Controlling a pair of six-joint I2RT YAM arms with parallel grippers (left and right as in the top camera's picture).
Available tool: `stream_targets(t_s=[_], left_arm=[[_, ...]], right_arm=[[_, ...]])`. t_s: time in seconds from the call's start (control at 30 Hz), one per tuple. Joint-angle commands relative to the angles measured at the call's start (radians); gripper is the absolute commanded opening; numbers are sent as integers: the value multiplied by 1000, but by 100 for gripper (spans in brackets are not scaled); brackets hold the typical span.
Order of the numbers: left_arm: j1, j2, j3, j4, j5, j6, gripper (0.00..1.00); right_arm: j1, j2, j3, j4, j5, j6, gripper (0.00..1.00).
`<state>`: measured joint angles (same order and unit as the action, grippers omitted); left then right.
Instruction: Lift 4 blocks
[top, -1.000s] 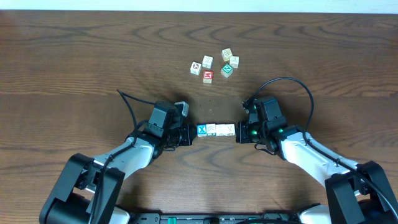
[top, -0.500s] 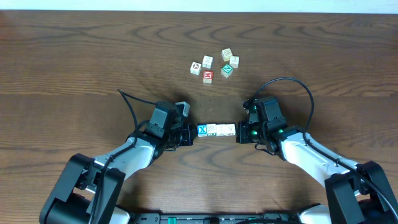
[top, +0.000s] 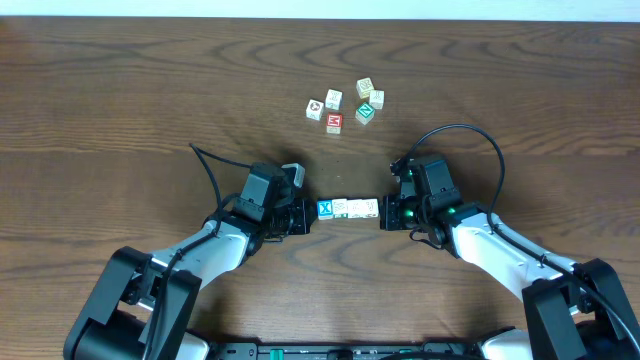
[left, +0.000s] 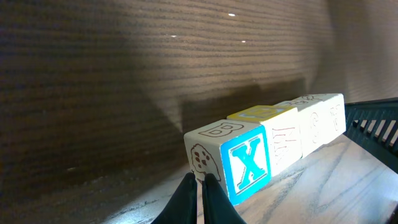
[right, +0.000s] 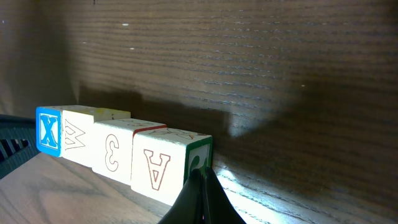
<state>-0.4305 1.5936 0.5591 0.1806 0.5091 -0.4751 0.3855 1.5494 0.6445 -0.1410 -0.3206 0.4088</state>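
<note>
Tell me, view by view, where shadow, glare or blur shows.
Overhead: even light, sharp, but the row of blocks is tiny. Left wrist: the row throws a dark shadow on the table; pinpoint glints near the top edge; the left gripper is a soft dark silhouette. Right wrist: a similar shadow behind the row, a bright glare patch on the wood beside the right gripper.

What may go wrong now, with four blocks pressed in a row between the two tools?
1. The row of blocks is on the table; once lifted, it will be held only by end pressure from the shut left tool and right tool; if the arms drift apart then, the middle blocks likely drop.
2. Each tool touches its end block with a narrow tip, so the row may buckle or twist.
</note>
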Motion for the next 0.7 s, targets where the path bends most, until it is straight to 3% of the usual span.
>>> stream_targets(t_s=[0.0,0.67], left_arm=[[-40,-4,54,13,83,-2,7],[-40,-6,62,4,83,-2,7]], right_arm=[[35,-9,10,18,-186,-14,1],[35,-56,10,22,-185,-14,1]])
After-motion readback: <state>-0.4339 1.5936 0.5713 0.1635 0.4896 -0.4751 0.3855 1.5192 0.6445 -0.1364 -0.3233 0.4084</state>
